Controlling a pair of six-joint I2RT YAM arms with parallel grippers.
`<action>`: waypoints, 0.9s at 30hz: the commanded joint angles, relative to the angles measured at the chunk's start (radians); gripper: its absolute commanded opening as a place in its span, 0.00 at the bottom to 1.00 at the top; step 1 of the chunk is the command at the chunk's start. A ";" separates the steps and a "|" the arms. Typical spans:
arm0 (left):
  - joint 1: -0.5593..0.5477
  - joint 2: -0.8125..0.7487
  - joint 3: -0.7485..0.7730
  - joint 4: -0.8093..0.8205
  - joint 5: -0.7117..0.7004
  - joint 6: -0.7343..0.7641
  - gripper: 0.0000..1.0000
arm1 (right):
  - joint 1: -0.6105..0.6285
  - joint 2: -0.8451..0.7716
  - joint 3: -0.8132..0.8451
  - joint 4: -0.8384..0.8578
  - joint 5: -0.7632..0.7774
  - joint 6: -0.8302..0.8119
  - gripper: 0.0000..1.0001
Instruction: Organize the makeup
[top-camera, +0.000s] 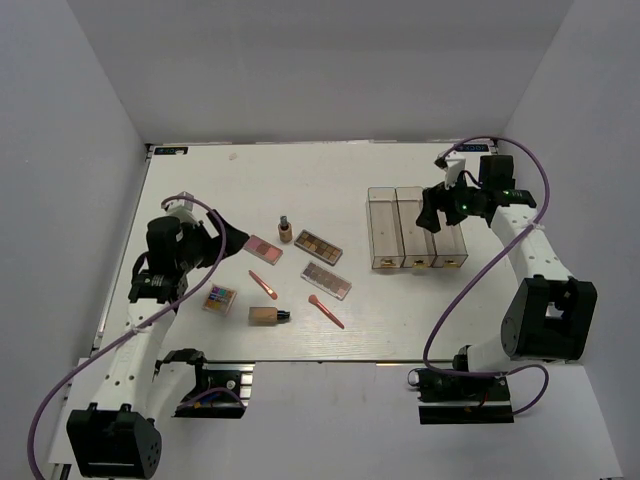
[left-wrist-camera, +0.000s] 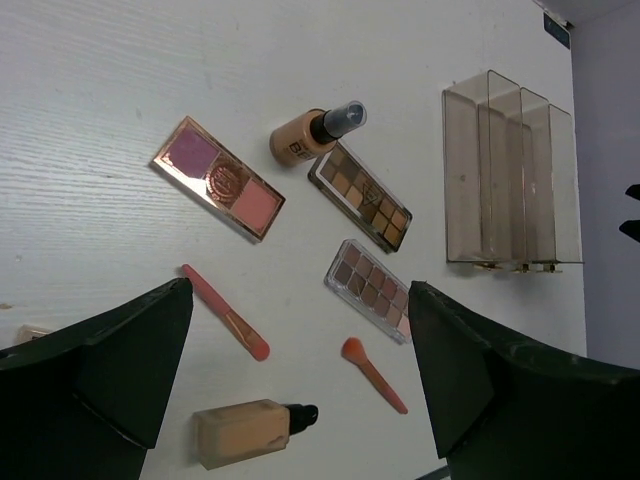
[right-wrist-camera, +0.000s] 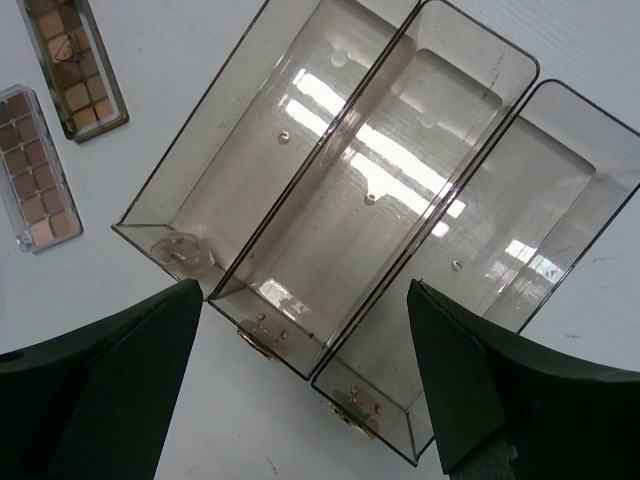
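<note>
hovering is all either arm does here; nothing is lifted, so i judge the sorting has not yet begun and the step in hand is choosing a first piece. the left tool (left-wrist-camera: 298, 300) hangs above the loose makeup, jaws spread wide with nothing between them. the right tool (right-wrist-camera: 303, 290) is just as wide and just as empty, poised over the three clear organizer boxes (top-camera: 410, 229), which stand touching side by side on the right half of the table (top-camera: 200, 180) with nothing in them.

the makeup lies scattered left of the boxes. there is a pink palette (left-wrist-camera: 218, 178), with a standing foundation bottle (left-wrist-camera: 315, 132) near it. a brown palette (left-wrist-camera: 360, 196) lies just past that bottle. a second brown palette (left-wrist-camera: 370, 290) lies nearer the arms. below these lie one brush (left-wrist-camera: 225, 312), the other brush (left-wrist-camera: 372, 374) and a lying foundation bottle (left-wrist-camera: 250, 430). a multicoloured palette (top-camera: 220, 298) sits closest to the left arm.

the next move probably falls to the right tool. it would need to drop low over one piece, close across its narrow side, then carry it to a box. the flat palettes look hard to get under, and the lying bottle seems the easier first grasp.
</note>
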 joint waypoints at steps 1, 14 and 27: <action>-0.001 0.015 -0.014 0.037 0.054 -0.034 0.98 | 0.000 0.021 0.064 0.000 -0.061 -0.001 0.89; -0.001 0.059 -0.060 0.115 0.095 -0.108 0.98 | 0.119 0.059 0.100 -0.086 -0.246 -0.226 0.32; -0.001 0.087 0.005 -0.063 -0.049 -0.106 0.88 | 0.596 0.342 0.254 0.058 0.244 0.025 0.89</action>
